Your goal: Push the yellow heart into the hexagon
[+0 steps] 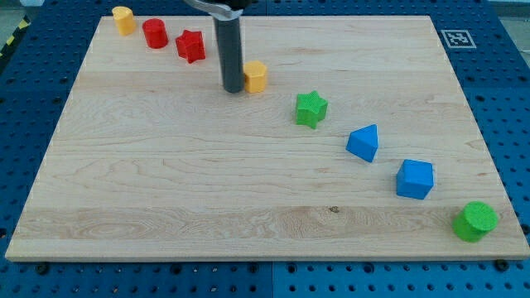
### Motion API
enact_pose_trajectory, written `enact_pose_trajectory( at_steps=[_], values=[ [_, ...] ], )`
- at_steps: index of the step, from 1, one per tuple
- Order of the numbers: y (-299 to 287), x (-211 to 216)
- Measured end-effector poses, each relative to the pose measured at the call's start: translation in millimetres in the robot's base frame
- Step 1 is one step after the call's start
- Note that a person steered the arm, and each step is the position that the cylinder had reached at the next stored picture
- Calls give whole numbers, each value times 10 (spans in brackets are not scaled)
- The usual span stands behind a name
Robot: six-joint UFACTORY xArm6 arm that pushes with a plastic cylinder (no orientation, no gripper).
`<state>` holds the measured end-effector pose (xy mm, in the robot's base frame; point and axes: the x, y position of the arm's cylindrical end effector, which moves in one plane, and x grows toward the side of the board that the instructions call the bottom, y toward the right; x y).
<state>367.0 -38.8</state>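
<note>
A yellow block [122, 18] that looks heart-shaped sits at the board's top left corner. A second yellow block [257, 75], seemingly a hexagon, lies at the upper middle, its left side partly hidden by my rod. My tip [233, 89] rests on the board right against this second block's left side, far to the right of and below the corner yellow block. A red cylinder [155, 33] and a red star [190, 45] lie between the corner yellow block and my tip.
A green star [311, 108], a blue triangular block [363, 142], a blue cube-like block [414, 179] and a green cylinder [475, 221] run diagonally towards the wooden board's [166, 190] bottom right corner.
</note>
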Motion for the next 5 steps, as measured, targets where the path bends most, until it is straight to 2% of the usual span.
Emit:
enact_pose_trajectory(
  at_steps=[3,4,5],
  values=[
    [658,-347],
    [209,-17],
    [-821,134]
  ],
)
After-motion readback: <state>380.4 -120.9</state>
